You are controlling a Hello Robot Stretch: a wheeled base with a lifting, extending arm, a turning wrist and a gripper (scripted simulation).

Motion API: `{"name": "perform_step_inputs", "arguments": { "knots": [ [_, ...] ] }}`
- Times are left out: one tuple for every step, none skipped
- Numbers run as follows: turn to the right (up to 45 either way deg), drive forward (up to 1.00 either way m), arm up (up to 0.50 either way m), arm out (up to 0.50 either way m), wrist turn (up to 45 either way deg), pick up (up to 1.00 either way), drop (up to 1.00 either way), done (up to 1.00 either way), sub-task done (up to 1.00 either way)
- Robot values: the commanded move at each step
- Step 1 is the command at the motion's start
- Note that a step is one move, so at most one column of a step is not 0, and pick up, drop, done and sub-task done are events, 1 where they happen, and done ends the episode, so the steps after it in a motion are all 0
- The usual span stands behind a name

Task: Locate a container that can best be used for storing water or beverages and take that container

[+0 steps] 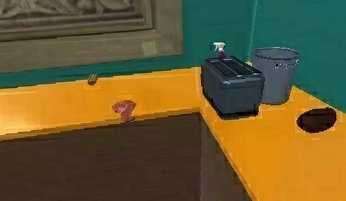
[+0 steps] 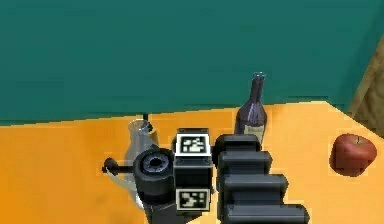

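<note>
Well, start at the pincer [image 2: 118, 172]: in the arm side view its round dark body sits low, left of the middle, with 2 thin fingers [image 2: 112, 166] reaching toward that view's left over the orange counter [image 2: 60, 160]. You cannot tell how those fingers are set, nor whether the pincer holds anything, because a pale grey vessel [image 2: 141, 135] stands on the counter right behind it. That vessel is upright, wide below and narrow at the neck; whether the pincer touches it cannot be told. Just right of the pincer's body are 2 white squares [image 2: 192, 143] with black marks, and right of those the dark arm [image 2: 255, 185] rises from the bottom edge. Farther out than the pincer and toward the view's right, beyond the arm, the dark bottle [image 2: 256, 108] (long neck, upright) stands on the same counter near the teal wall [image 2: 120, 50]. Well right of the pincer, past the bottle, a red apple [image 2: 352, 152] rests on the counter. In the forward view, where you cannot tie places to the pincer, the counter turns a corner; on it stand a dark toaster [image 1: 232, 85], a grey bucket [image 1: 277, 74] just beside it and a spray bottle [image 1: 218, 52] behind the toaster. A round dark hole [image 1: 316, 120] lies in the countertop near them, and a small reddish thing [image 1: 124, 109] sits well apart on the other run.
</note>
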Motion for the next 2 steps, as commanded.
{"name": "perform_step_inputs", "arguments": {
  "knots": [
    [0.0, 0.0, 0.0, 0.0, 0.0, 1.0, 0.0, 0.0, 0.0],
    [0.0, 0.0, 0.0, 0.0, 0.0, 0.0, 0.0, 1.0, 0.0]
  ]
}}
